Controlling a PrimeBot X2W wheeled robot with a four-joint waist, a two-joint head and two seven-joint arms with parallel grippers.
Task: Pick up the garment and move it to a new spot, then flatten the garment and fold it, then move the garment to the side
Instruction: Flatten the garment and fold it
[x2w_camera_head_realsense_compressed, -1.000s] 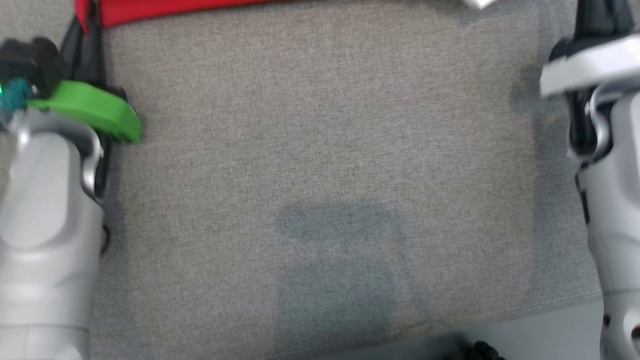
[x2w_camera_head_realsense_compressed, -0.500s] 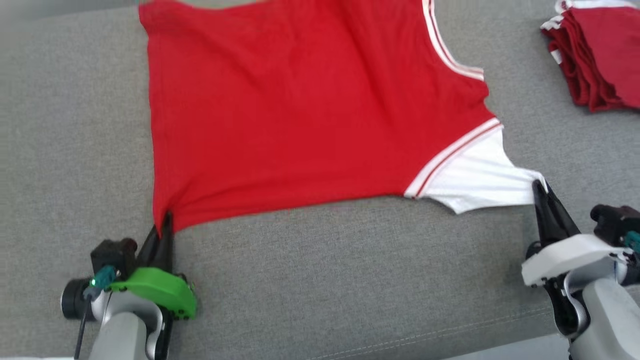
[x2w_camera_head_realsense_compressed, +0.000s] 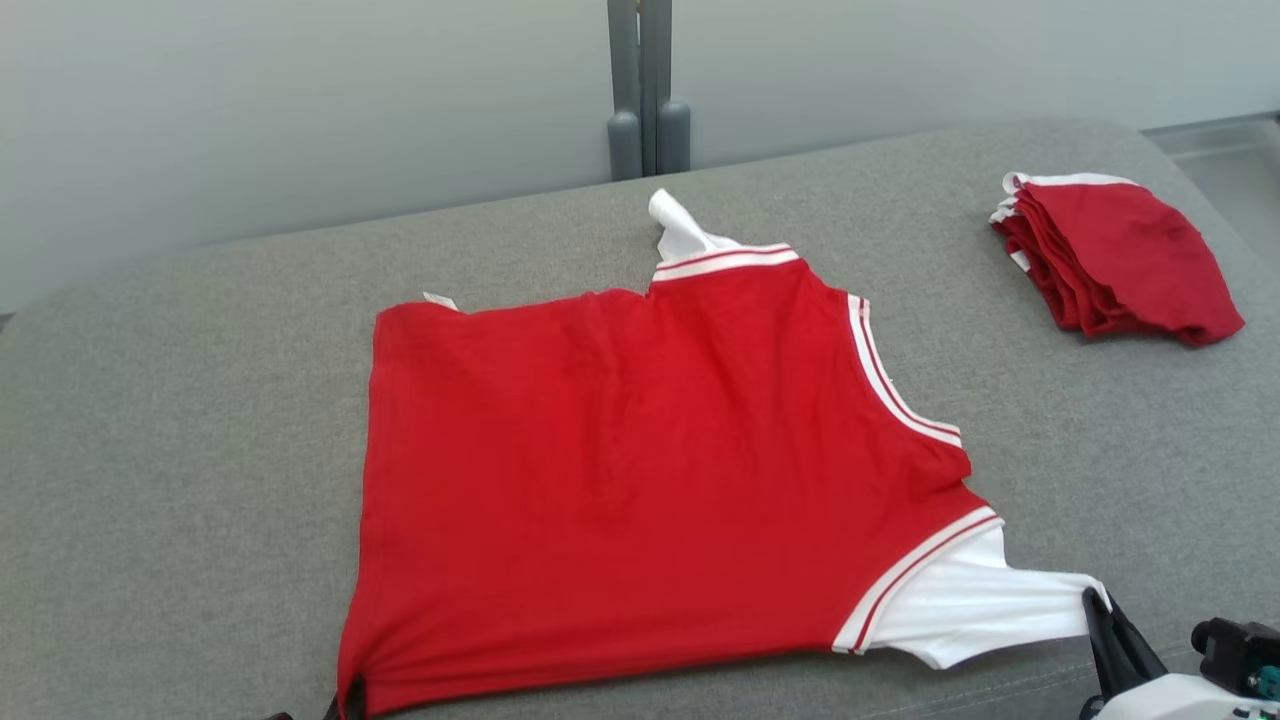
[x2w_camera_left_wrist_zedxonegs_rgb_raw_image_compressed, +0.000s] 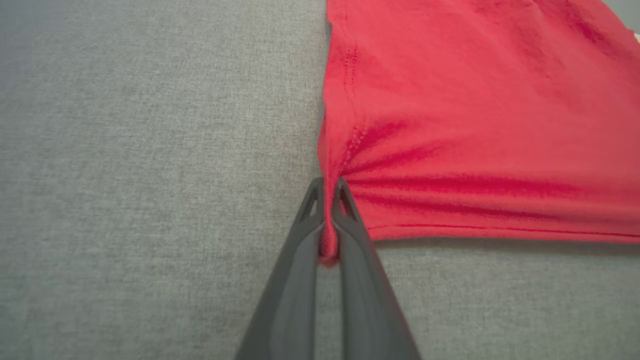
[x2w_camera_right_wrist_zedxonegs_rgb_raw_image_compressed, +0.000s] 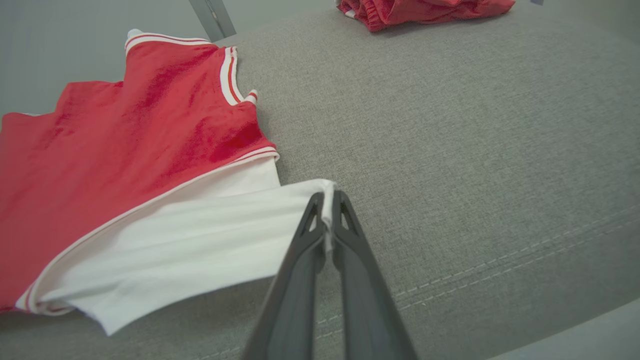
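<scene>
Camera tilted up, garment (x2w_camera_head_realsense_compressed: 640, 480) corners pinched by left gripper (x2w_camera_left_wrist_zedxonegs_rgb_raw_image_compressed: 328, 185), right gripper (x2w_camera_right_wrist_zedxonegs_rgb_raw_image_compressed: 328, 196)

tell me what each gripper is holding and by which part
Both hold the red garment: the left gripper pinches its near red hem corner, the right gripper the tip of its white sleeve.

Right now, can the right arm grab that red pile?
Probably not yet: the right gripper is shut on the garment at its white sleeve, and the folded red pile lies well beyond it.
</scene>
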